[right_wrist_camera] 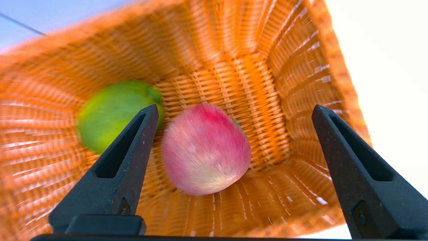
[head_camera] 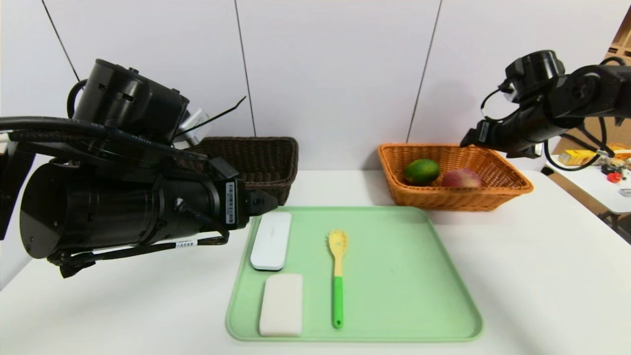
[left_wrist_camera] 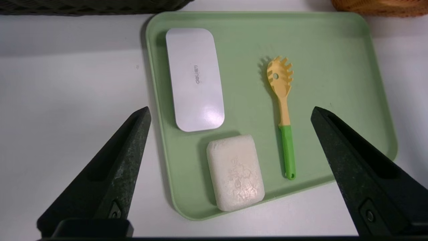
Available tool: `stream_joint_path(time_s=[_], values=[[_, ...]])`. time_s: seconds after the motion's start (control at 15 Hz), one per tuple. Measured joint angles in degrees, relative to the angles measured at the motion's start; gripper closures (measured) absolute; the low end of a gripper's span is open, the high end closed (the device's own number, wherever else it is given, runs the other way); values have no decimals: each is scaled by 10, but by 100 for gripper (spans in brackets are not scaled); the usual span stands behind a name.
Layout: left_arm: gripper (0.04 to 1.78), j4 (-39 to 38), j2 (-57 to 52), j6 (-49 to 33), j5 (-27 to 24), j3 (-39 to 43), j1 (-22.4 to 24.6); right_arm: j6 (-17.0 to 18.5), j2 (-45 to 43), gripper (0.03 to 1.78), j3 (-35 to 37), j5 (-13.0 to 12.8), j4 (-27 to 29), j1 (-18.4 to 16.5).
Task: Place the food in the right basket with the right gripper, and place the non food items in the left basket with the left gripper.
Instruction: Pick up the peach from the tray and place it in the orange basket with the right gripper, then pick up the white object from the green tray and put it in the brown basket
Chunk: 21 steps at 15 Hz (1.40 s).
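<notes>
With peach (head_camera: 461, 178) and green fruit (head_camera: 422, 171) in orange basket (head_camera: 512, 183), case (head_camera: 270, 240), soap block (head_camera: 281, 304), spoon (head_camera: 337, 276) remain on tray (head_camera: 419, 276); left gripper (left_wrist_camera: 230, 113) and right gripper (right_wrist_camera: 234, 110) both spread, empty.

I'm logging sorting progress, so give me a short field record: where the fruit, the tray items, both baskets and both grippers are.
food: green fruit and peach in the orange basket
tray: white case, soap block, spoon
brown basket: contents hidden
left gripper: open, above the tray
right gripper: open, above the orange basket
</notes>
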Motion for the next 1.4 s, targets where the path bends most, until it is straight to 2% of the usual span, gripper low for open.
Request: stream_joint_path(time_s=[0.13,0.2,0.47,0.6,0.67,0.8,1.0,1.2,1.4], values=[[13,69,3,-2,-1,-30,-20,-20,-41,19,10,5,14,10],[13,119,9,-6,-1,-56,-28,-25,-64,18,14,16,37,17],[13,338,67,-34,-1,-198,-44,-30,-150,15,27,92,240,51],[13,424,112,-56,-1,-258,-54,-34,-186,14,55,124,300,67],[13,449,133,-69,-1,-275,-62,-37,-201,13,65,138,299,71],[13,461,172,-104,0,-291,-91,-64,-222,13,76,140,279,77],[13,454,208,-141,7,-291,-117,-116,-241,12,79,103,229,85],[13,430,221,-160,10,-276,-122,-108,-267,12,103,90,154,105],[13,410,224,-173,9,-246,-124,-94,-305,12,225,36,39,119]])
